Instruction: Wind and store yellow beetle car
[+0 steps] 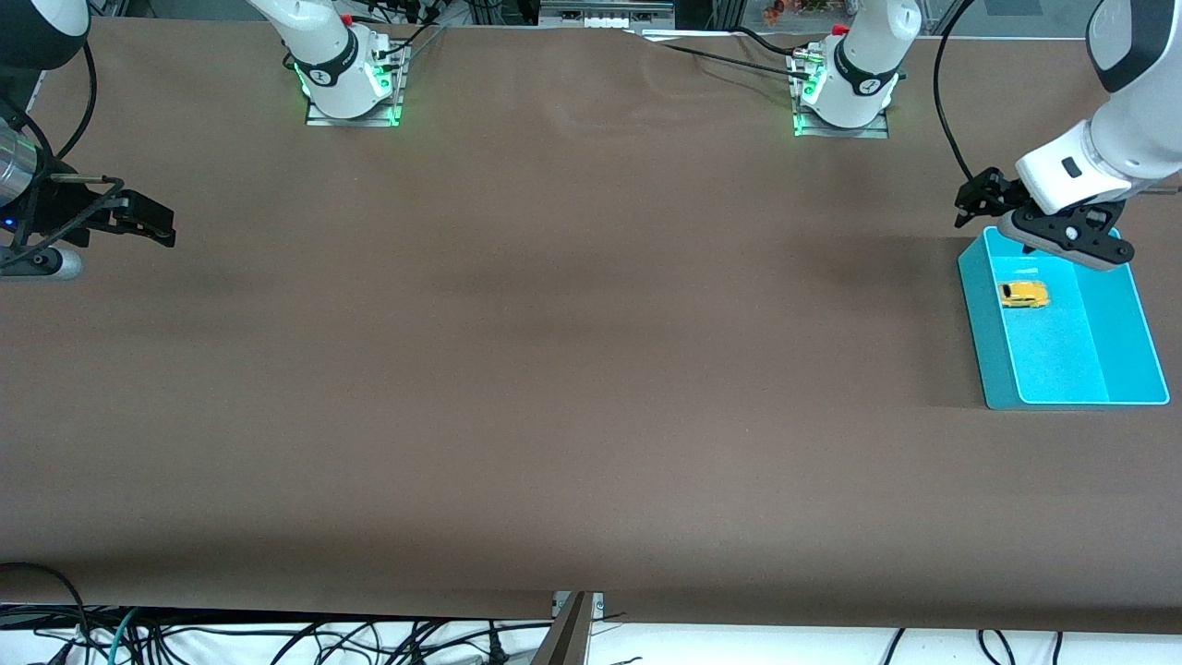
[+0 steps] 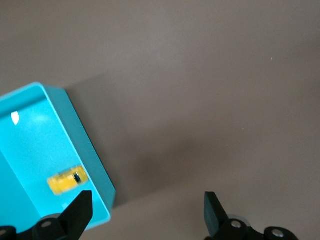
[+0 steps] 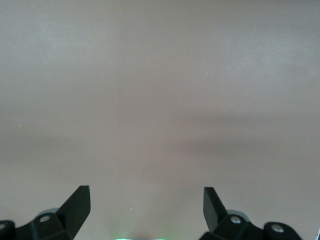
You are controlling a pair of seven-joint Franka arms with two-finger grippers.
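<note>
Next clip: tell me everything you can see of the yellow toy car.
The yellow toy car is tiny with a rounded bright yellow body that looks like shiny plastic or metal, and one small dark window patch shows in the left wrist view. It sits on the floor of the teal bin, in the part farther from the front camera, close to one side wall. Nothing grips it: the left gripper hangs open above the bin's rim, apart from the car.
</note>
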